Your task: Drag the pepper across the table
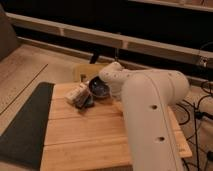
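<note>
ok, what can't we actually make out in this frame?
- Pepper: not visible in the camera view; presumably behind the white arm, which covers the table's right side.
- Gripper: hidden behind the arm's wrist, past the dark bowl.
- White-and-dark block left of the bowl: too blurred to identify.
- Arm's lower part: cut off by the bottom edge.

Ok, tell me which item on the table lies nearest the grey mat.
The white-and-dark blocky item; the dark blue bowl sits farther right. The gripper is hidden behind the white arm.
</note>
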Controlling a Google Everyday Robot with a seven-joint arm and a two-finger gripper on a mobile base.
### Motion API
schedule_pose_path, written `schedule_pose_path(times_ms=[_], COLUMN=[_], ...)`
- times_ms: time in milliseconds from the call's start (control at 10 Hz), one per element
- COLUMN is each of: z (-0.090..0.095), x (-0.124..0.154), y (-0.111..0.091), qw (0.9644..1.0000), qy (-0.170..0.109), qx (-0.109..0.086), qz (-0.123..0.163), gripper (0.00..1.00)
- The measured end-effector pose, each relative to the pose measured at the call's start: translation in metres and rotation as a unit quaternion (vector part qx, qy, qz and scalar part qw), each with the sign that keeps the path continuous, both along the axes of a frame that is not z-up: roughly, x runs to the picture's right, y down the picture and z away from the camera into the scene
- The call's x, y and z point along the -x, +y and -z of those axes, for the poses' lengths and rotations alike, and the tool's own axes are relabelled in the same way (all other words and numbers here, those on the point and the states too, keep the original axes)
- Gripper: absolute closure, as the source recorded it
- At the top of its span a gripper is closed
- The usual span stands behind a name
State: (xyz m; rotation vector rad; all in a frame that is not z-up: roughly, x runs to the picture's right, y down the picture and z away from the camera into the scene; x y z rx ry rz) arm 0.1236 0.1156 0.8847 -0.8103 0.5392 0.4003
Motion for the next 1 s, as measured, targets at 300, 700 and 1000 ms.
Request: schedule_pose_path(times_ms=[300, 700, 1000], z=[-0.0001, -0.0002, -0.0002], x=[0.0064, 0.0067, 0.0069], y=[0.0004, 0.0003, 0.0005], qw=[1.0000, 1.0000, 1.0000], qy=[-0.004, -0.004, -0.005], qx=[0.001, 0.001, 0.002], qz=[0.000, 0.001, 0.000], gripper=[0.60, 0.28, 0.20])
